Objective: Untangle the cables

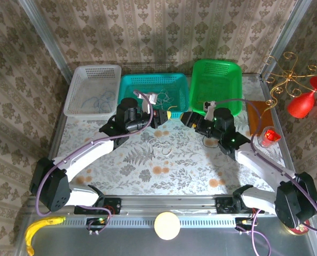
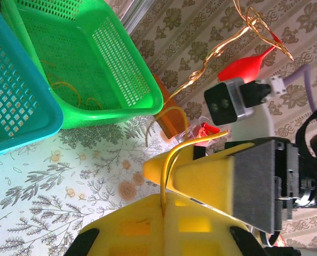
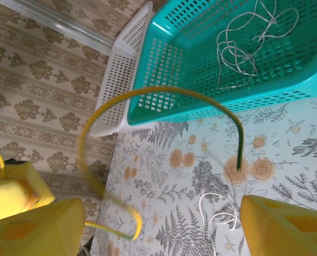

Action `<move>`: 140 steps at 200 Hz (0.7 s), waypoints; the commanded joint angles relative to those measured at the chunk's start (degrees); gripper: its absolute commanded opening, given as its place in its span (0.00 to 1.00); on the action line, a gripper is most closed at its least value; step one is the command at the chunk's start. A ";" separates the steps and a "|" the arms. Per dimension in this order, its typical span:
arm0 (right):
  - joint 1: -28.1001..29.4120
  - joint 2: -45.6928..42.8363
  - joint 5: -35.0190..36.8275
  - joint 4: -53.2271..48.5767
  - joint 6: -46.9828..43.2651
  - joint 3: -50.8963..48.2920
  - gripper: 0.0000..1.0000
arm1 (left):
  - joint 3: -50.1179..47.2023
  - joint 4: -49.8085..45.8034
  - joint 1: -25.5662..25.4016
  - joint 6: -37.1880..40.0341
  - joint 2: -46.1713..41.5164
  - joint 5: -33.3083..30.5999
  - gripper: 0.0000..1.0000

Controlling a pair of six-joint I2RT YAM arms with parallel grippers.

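Observation:
A yellow cable (image 3: 164, 90) arcs in the air between the two grippers, above the floral table. My left gripper (image 2: 169, 208) is shut on one end of it, the cord (image 2: 171, 160) rising out of the seam between the yellow fingers. In the top view the left gripper (image 1: 168, 113) sits in front of the teal basket, close to the right gripper (image 1: 188, 118). My right gripper (image 3: 161, 224) is open, with the yellow loop hanging loose between its fingers (image 3: 284, 226). A white cable (image 3: 217, 210) lies coiled on the table (image 1: 164, 148) below.
Three baskets line the back: a white one (image 1: 76, 85) with blue cables (image 1: 97, 100), a teal one (image 1: 182, 101) with white cables (image 3: 244, 42), and a green one (image 1: 236, 72) with yellowish cords (image 2: 68, 88). A gold wire ornament with red parts (image 1: 302, 101) stands at right.

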 commanded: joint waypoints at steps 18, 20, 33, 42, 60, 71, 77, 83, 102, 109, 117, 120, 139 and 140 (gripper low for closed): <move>0.51 3.69 -0.12 6.34 2.75 4.29 0.51 | -1.42 2.15 -0.03 -0.15 -1.21 0.97 0.00; 0.57 3.89 -0.12 6.36 2.61 4.46 0.47 | -1.46 2.22 0.02 -0.18 -1.17 0.95 0.00; 0.12 4.72 0.09 5.36 1.60 5.97 0.24 | -2.06 2.86 0.04 -0.44 -0.88 0.78 0.00; -0.70 5.07 0.59 3.81 0.64 7.42 0.10 | -2.47 2.96 0.04 -0.43 -0.77 0.38 0.08; -3.29 5.68 4.80 -1.88 -2.63 10.98 0.00 | -3.40 3.29 0.29 -0.45 -1.10 -0.77 0.46; -4.79 6.04 10.00 -5.69 -4.72 12.72 0.00 | -4.12 3.03 0.63 -0.32 -1.57 -1.82 0.71; -5.63 6.33 12.79 -6.67 -6.19 13.38 0.00 | -4.51 3.01 0.85 -0.36 -1.84 -2.31 0.80; -6.18 6.72 16.54 -8.23 -7.62 14.22 0.00 | -5.00 2.89 1.11 -0.36 -2.26 -2.81 0.94; -7.48 8.88 26.22 -9.03 -10.41 15.92 0.00 | -6.43 2.46 1.96 -0.27 -3.59 -3.84 1.00; -7.58 9.95 30.15 -9.50 -11.08 16.78 0.00 | -6.96 2.20 2.27 -0.23 -3.99 -4.12 1.00; -7.51 11.42 33.52 -9.16 -12.41 17.85 0.00 | -7.57 1.88 2.67 -0.27 -4.47 -4.43 1.00; -7.51 12.03 34.72 -9.04 -12.93 18.29 0.00 | -7.77 1.81 2.76 -0.28 -4.62 -4.57 1.00; -7.49 17.00 42.27 -8.88 -13.98 20.77 0.00 | -9.09 0.84 3.46 -0.19 -5.87 -5.36 1.00; -7.49 17.22 42.87 -8.83 -14.10 20.88 0.00 | -9.20 0.81 3.47 -0.19 -5.92 -5.42 1.00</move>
